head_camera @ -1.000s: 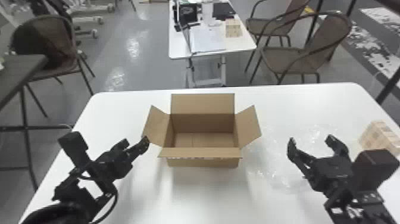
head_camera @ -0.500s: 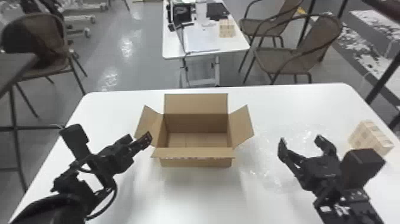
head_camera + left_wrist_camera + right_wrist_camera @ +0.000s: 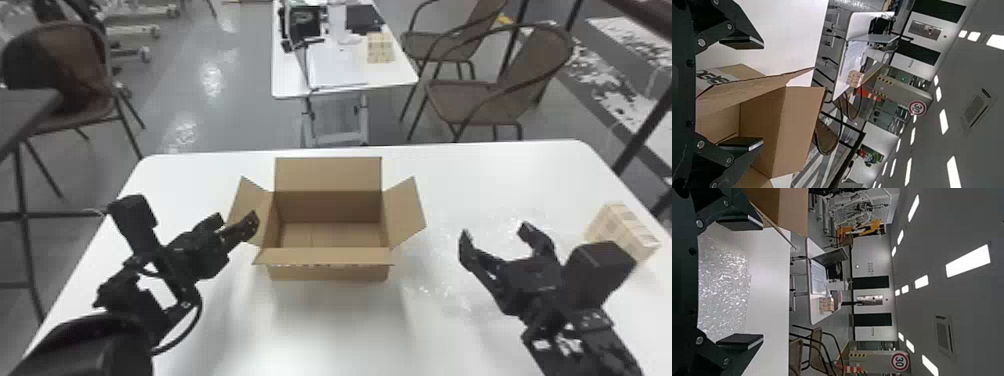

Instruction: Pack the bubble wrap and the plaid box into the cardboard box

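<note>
Your packing station is laid out, with nothing packed yet.
Your white table [image 3: 320,330] spans the head view's lower half, and the cardboard box [image 3: 329,273] stands at its centre, flaps spread, presumably so you can load from either side. The bubble wrap [image 3: 723,286] lies flat right of centre, likely first for you, being nearer the box. Your right gripper [image 3: 494,231] is above it, fingers wide and empty, not yet lined up to grasp; your left gripper [image 3: 238,219], also wide and empty, is by the box's left flap. The plaid box [image 3: 620,230] sits far right, probably leaving you room for the wrap.
</note>
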### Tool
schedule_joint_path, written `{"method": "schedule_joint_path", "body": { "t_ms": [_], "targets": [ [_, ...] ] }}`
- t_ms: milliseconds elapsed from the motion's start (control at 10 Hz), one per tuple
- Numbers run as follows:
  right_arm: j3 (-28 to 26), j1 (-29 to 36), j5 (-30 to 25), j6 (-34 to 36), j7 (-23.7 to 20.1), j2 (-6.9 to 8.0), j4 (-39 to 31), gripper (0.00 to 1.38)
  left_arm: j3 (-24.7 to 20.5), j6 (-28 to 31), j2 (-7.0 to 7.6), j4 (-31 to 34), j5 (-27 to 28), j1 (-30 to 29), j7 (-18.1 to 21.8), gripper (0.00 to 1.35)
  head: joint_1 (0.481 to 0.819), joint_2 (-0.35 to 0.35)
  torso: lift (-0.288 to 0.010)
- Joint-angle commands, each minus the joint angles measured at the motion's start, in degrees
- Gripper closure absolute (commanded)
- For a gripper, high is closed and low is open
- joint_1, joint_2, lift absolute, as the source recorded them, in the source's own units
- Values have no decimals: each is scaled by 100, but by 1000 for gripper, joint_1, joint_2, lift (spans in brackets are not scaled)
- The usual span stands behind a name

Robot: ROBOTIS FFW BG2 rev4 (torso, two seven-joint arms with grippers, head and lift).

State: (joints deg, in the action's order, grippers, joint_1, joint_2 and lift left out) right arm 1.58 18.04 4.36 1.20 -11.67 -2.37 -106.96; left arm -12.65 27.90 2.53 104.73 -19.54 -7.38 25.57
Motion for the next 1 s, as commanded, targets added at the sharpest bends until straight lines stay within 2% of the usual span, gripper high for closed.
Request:
{"method": "schedule_joint_path", "body": {
  "t_ms": [0, 300, 400, 500, 900],
  "targets": [
    [0, -11, 13, 12, -11, 0, 18, 277, 35, 93, 11, -31, -15, 34, 1, 409, 695, 65, -102],
    [0, -46, 30, 12, -72, -9, 53, 277, 202, 339, 134, -110, -42, 175, 9, 444, 695, 54, -102],
    [0, -46, 30, 12, -81, -9, 62, 277, 211, 603, 125, -102, -33, 228, 1, 776, 695, 49, -102],
    [0, -46, 39, 12, -90, -9, 88, 277, 272, 744, 125, -93, 38, 272, -8, 1196, 695, 46, -102],
    [0, -46, 39, 12, -99, -9, 114, 277, 298, 902, 187, -93, -121, 333, -17, 1214, 695, 31, -102]
  ]
}}
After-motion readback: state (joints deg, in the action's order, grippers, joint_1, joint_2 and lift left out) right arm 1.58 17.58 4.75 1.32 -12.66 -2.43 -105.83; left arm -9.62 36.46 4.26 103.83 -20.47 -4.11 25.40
